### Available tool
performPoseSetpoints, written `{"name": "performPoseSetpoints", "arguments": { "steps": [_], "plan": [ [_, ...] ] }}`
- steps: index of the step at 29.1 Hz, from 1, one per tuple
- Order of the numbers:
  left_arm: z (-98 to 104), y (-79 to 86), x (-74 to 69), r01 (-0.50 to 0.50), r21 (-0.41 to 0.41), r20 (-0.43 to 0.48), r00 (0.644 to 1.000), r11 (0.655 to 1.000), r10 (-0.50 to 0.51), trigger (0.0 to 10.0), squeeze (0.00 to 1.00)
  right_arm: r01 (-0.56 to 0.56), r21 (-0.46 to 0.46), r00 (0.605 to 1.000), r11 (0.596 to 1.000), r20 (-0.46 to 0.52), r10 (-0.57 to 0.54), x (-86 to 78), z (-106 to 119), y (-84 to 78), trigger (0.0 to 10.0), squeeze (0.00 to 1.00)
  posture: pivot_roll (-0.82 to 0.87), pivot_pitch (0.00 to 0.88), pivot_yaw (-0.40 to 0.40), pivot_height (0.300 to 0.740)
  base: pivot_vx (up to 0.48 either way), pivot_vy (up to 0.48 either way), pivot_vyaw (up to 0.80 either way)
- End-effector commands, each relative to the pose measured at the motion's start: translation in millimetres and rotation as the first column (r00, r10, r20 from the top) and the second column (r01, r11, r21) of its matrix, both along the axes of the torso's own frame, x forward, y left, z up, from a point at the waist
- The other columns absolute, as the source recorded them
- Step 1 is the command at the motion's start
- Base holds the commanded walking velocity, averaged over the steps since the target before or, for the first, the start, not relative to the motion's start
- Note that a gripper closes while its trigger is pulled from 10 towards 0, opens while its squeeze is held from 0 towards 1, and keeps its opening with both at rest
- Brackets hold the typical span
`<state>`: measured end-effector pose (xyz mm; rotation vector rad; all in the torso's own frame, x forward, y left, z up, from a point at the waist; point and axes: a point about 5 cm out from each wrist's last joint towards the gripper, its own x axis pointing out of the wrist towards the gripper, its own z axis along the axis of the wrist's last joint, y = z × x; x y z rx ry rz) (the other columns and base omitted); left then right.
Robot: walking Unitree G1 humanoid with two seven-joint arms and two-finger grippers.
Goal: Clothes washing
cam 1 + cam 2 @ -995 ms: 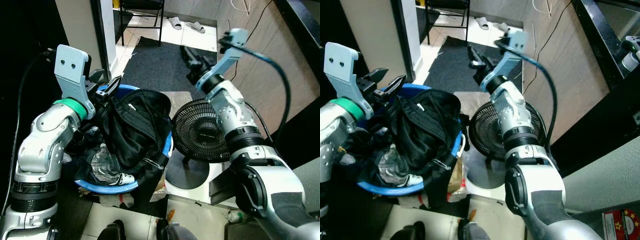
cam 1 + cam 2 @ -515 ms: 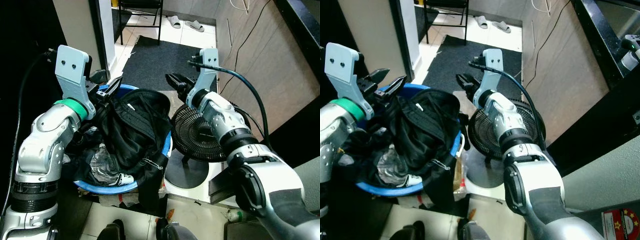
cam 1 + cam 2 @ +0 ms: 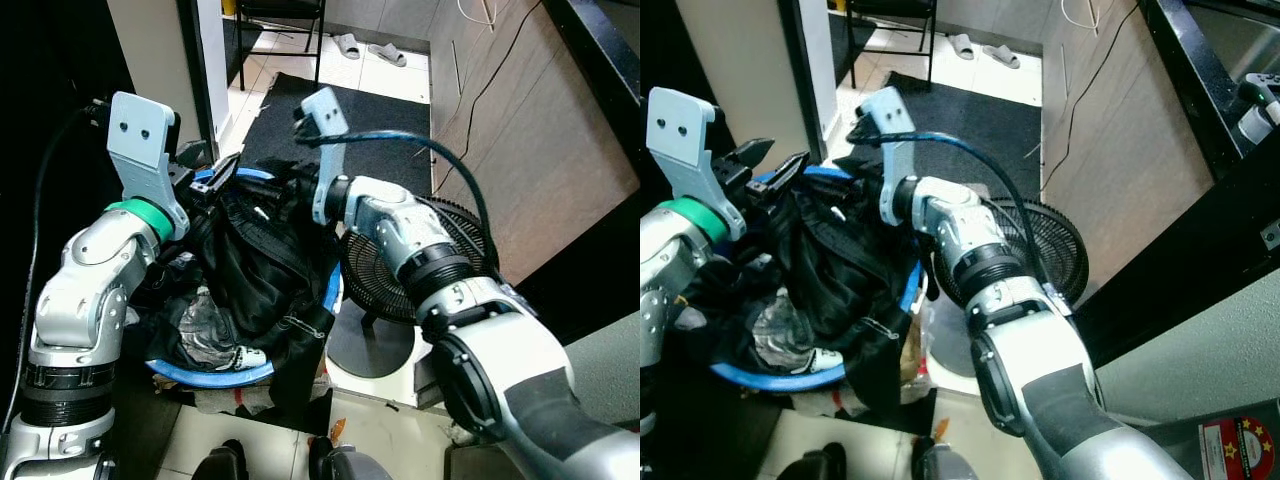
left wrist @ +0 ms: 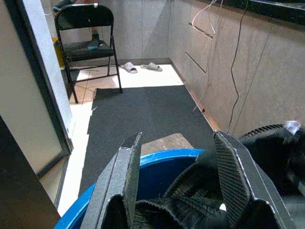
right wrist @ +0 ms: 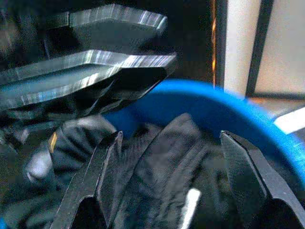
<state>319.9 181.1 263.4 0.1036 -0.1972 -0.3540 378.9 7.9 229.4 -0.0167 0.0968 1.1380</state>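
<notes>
I see both grippers open over the blue basin [image 3: 300, 320]: left gripper [image 4: 178, 179] at its 11 o'clock rim, right gripper [image 5: 167, 186] at 1 o'clock, above heaped black clothes [image 3: 265, 270].

A dark grey floor mat [image 4: 143, 112] lay over pale floor tiles [image 4: 143, 76]. At its far end stood a black folding metal chair [image 4: 88, 40], with a pair of grey slippers [image 4: 140, 67] near it. Wood-grain wall panels [image 4: 267, 71] ran along one side, white cables [image 4: 205, 19] hanging on them. A black round pedestal fan [image 3: 400, 270] stood on the floor.
</notes>
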Motion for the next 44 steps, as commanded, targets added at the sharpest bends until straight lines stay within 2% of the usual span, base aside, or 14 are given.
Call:
{"name": "performPoseSetpoints", "arguments": {
  "steps": [1, 4, 6, 9, 13, 16, 20, 24, 28, 29, 35, 37, 40, 44],
  "plan": [
    [-3.6, 0.8, -1.9, -0.003, -0.002, -0.014, 1.000, 1.000, 0.003, 10.0, 0.00, 0.006, -0.074, 1.000, 0.997, 0.011, -0.005, -1.6, -10.7, 2.5, 10.0, 0.00, 0.10, 0.122, -0.077, 0.740, 0.000, 0.000, 0.00],
    [-2.9, 2.4, -3.4, -0.012, -0.006, -0.016, 1.000, 1.000, 0.011, 10.0, 0.00, 0.010, -0.308, 0.984, 0.951, 0.173, 0.045, -5.7, -29.3, 3.2, 10.0, 0.00, 0.10, 0.127, -0.079, 0.740, 0.000, 0.000, 0.00],
    [-3.3, 2.0, -3.7, -0.012, -0.008, -0.017, 1.000, 1.000, 0.012, 10.0, 0.00, 0.031, -0.381, 0.967, 0.924, 0.246, 0.069, -4.8, -31.0, -0.2, 10.0, 0.00, 0.09, 0.130, -0.081, 0.740, 0.000, 0.000, 0.00],
    [-3.3, 2.0, -3.7, -0.012, -0.008, -0.017, 1.000, 1.000, 0.012, 10.0, 0.00, 0.031, -0.381, 0.967, 0.924, 0.246, 0.069, -4.8, -31.0, -0.2, 10.0, 0.00, 0.09, 0.130, -0.081, 0.740, 0.000, 0.000, 0.00],
    [-4.4, 0.1, -3.9, -0.010, -0.012, -0.022, 1.000, 1.000, 0.010, 10.0, 0.00, 0.104, -0.542, 0.922, 0.834, 0.366, 0.123, 0.7, -38.0, -18.8, 10.0, 0.00, 0.09, 0.140, -0.080, 0.740, 0.000, 0.000, 0.00],
    [-4.4, 0.8, -4.1, -0.011, -0.011, -0.026, 1.000, 1.000, 0.010, 10.0, 0.00, 0.107, -0.599, 0.919, 0.794, 0.364, 0.150, 1.0, -47.4, -27.5, 10.0, 0.00, 0.09, 0.144, -0.078, 0.740, 0.000, 0.000, 0.00],
    [-4.5, 1.9, -4.7, -0.012, -0.007, -0.029, 0.999, 1.000, 0.012, 10.0, 0.00, 0.071, -0.623, 0.932, 0.779, 0.321, 0.171, -1.5, -57.6, -31.4, 10.0, 0.00, 0.10, 0.155, -0.071, 0.740, 0.000, 0.000, 0.00],
    [-4.6, 3.4, -6.1, -0.015, -0.001, -0.037, 0.999, 1.000, 0.015, 10.0, 0.00, 0.048, -0.607, 0.957, 0.794, 0.255, 0.137, -3.8, -70.5, -37.8, 10.0, 0.00, 0.10, 0.163, -0.065, 0.740, 0.000, 0.000, 0.00],
    [-4.2, 4.2, -6.5, -0.017, 0.003, -0.041, 0.999, 1.000, 0.017, 10.0, 0.00, 0.041, -0.422, 0.984, 0.906, 0.176, 0.037, -1.2, -58.2, -32.9, 10.0, 0.00, 0.11, 0.168, -0.058, 0.740, 0.000, 0.000, 0.00],
    [-4.0, 4.2, -6.2, -0.016, 0.005, -0.043, 0.999, 1.000, 0.016, 10.0, 0.00, 0.040, -0.341, 0.985, 0.939, 0.171, 0.021, -1.0, -48.5, -23.3, 10.0, 0.00, 0.11, 0.171, -0.055, 0.740, 0.000, 0.000, 0.00],
    [-3.7, 4.1, -5.9, -0.017, 0.006, -0.043, 0.999, 1.000, 0.017, 10.0, 0.00, 0.035, -0.312, 0.984, 0.949, 0.178, 0.022, -2.2, -44.1, -15.1, 10.0, 0.00, 0.12, 0.175, -0.056, 0.740, 0.000, 0.000, 0.00],
    [-2.4, 6.0, -7.4, -0.022, 0.007, -0.042, 0.999, 1.000, 0.023, 10.0, 0.00, -0.008, -0.274, 0.987, 0.962, 0.154, 0.053, -9.0, -40.6, 6.6, 10.0, 0.00, 0.13, 0.181, -0.063, 0.740, 0.000, 0.000, 0.00],
    [-2.5, 8.5, -9.7, -0.031, 0.008, -0.043, 0.999, 0.999, 0.032, 10.0, 0.00, -0.047, -0.266, 0.986, 0.963, 0.140, 0.087, -15.4, -40.0, 22.0, 10.0, 0.00, 0.13, 0.184, -0.070, 0.740, 0.000, 0.000, 0.00],
    [-3.7, 10.4, -11.9, -0.041, 0.008, -0.047, 0.998, 0.999, 0.041, 10.0, 0.00, -0.067, -0.283, 0.980, 0.957, 0.162, 0.117, -18.4, -39.2, 27.9, 10.0, 0.00, 0.13, 0.185, -0.072, 0.740, 0.000, 0.000, 0.00]
  ]
}}
